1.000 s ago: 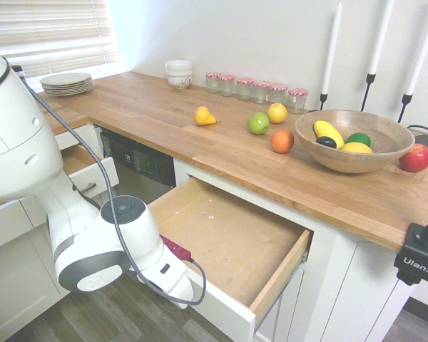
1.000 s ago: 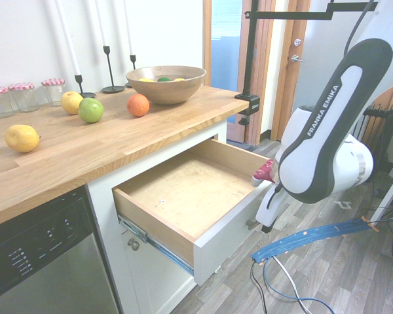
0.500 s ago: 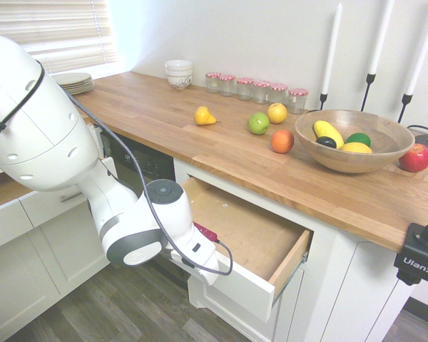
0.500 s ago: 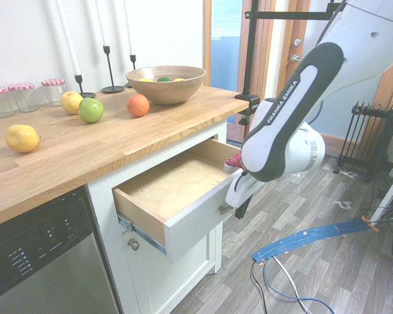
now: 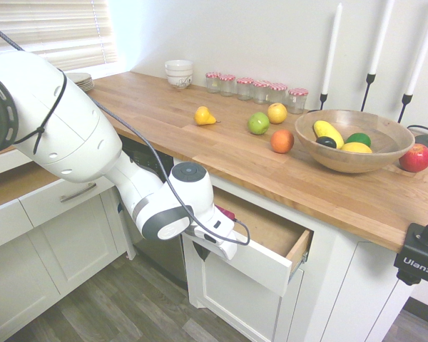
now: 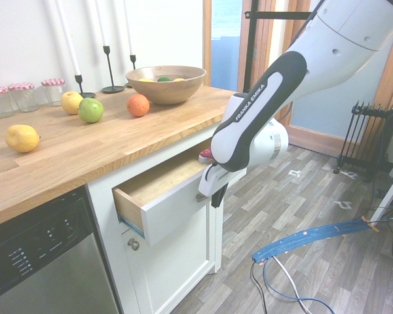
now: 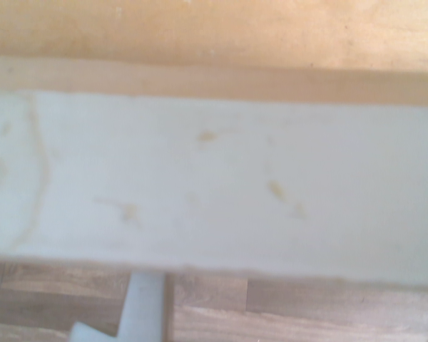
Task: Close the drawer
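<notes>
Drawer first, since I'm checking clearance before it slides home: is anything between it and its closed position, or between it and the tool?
Nothing visible blocks the drawer from its opening under the countertop; the tool is right at its front, nothing visible between.

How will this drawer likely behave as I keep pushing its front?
The drawer should slide straight and fairly smoothly, given the metal runner along its side. Its boxy wooden build looks stiff, so flexing seems unlikely. Nothing visible inside looks apt to roll.
</notes>
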Available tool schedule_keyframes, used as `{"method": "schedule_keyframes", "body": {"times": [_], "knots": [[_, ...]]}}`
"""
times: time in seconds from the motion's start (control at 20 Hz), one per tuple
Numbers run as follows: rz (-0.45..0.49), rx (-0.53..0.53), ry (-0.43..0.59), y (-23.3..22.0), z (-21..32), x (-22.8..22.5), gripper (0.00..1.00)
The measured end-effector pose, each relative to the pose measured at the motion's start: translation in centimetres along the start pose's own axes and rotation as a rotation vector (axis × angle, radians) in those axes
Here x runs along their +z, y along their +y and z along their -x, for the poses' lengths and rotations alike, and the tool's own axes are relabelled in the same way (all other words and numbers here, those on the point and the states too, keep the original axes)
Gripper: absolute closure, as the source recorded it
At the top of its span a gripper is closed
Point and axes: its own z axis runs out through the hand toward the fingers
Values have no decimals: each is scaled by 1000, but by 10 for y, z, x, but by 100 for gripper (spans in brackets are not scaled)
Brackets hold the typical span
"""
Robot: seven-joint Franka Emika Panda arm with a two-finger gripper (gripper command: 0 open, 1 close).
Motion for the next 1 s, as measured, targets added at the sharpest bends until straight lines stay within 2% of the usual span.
{"method": "schedule_keyframes", "body": {"times": [0.65,1.0], "knots": [[7,24,15,-56,-62,23,100],[20,43,-9,-61,-70,39,100]]}}
